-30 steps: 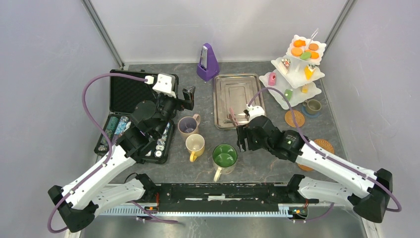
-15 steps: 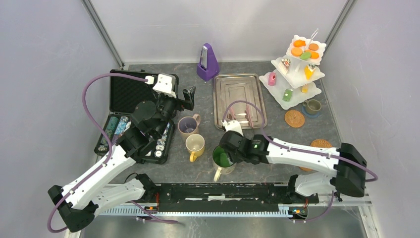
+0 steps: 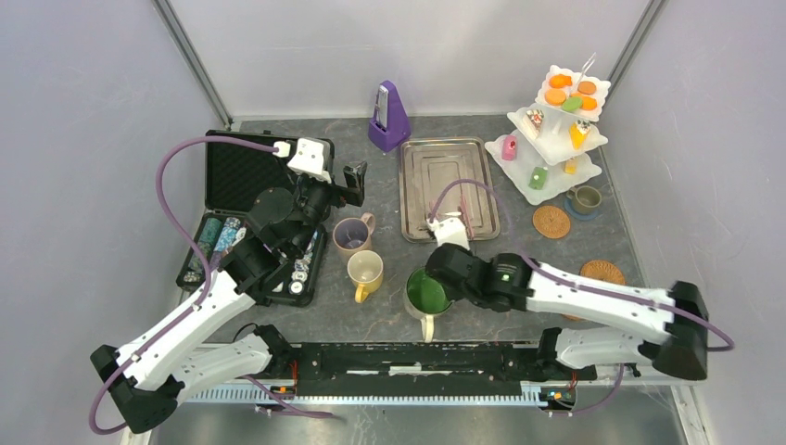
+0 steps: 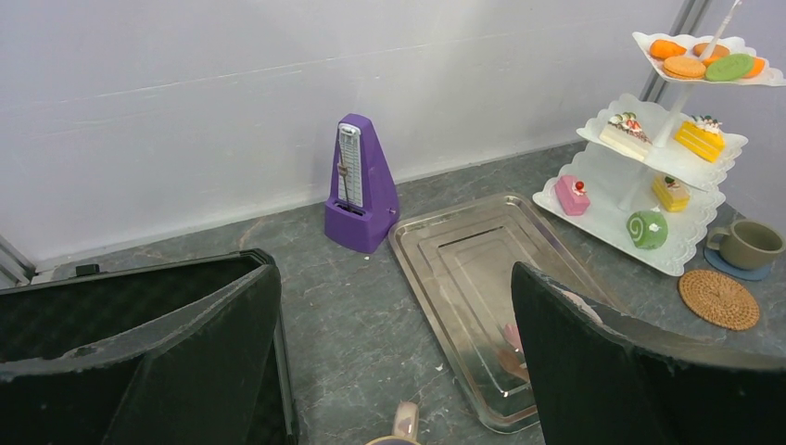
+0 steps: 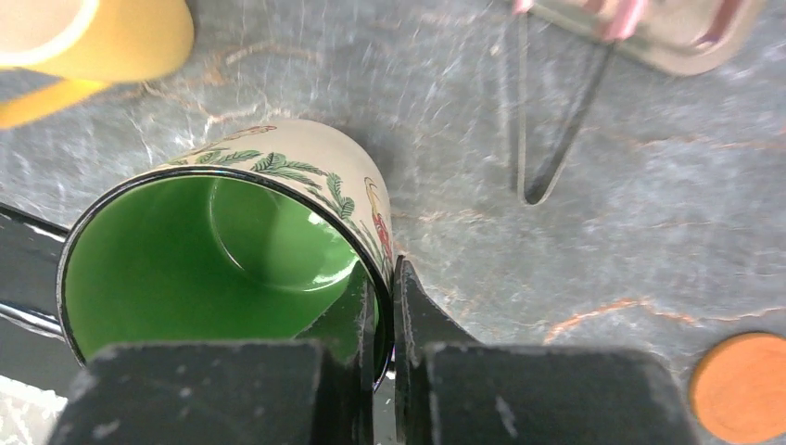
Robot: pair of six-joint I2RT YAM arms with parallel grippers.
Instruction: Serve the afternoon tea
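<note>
The right gripper (image 5: pixel 385 278) is pinched onto the rim of the big green mug (image 5: pixel 213 269), with one finger inside the green interior and the other against the leaf-patterned outer wall. The mug is at the near middle of the table, handle pointing near. It is just right of the yellow mug (image 3: pixel 364 270) and on the near side of the steel tray (image 3: pixel 445 176). The left gripper (image 4: pixel 394 278) hangs spread wide by the open black case (image 3: pixel 241 176). Pastries sit on the white three-tier stand (image 3: pixel 547 190) at the far right.
</note>
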